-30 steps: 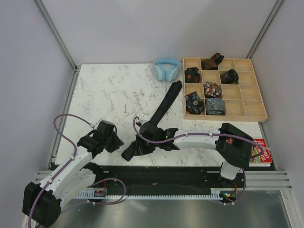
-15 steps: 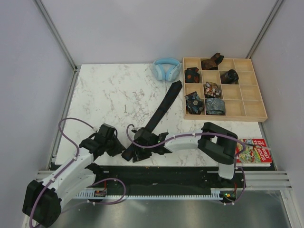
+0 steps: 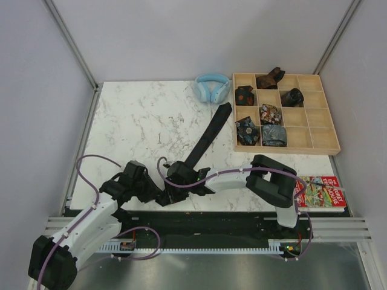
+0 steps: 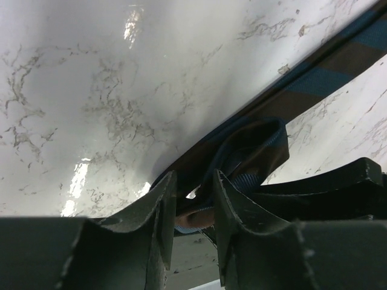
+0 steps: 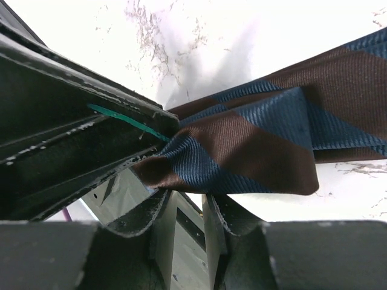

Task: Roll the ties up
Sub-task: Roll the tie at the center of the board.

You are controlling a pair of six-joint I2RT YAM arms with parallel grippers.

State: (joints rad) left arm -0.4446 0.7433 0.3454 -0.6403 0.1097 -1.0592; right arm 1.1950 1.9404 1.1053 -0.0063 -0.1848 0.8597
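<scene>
A long dark tie (image 3: 208, 136) lies diagonally on the marble, from near the headphones down to the table's near edge. Close up, this tie (image 5: 260, 139) is brown with navy stripes, and its near end is folded over on itself. Both grippers meet at that fold. My left gripper (image 3: 158, 196) comes in from the left, and the fold (image 4: 254, 145) sits between the partly open jaws of the left gripper (image 4: 192, 199). My right gripper (image 3: 175, 188) is just right of it. The jaws of the right gripper (image 5: 186, 205) stand narrowly apart with nothing between them, and the fold rests across their tips.
A wooden compartment box (image 3: 287, 149) at the back right holds several rolled ties (image 3: 273, 134). Light blue headphones (image 3: 211, 87) lie beside the tie's far end. A red book (image 3: 323, 193) lies at the near right. The black rail (image 3: 199, 220) runs along the near edge.
My left gripper has moved right to the tie's near end and its jaws have narrowed. My right arm has pulled left and nearer, the tie's end staying in place.
</scene>
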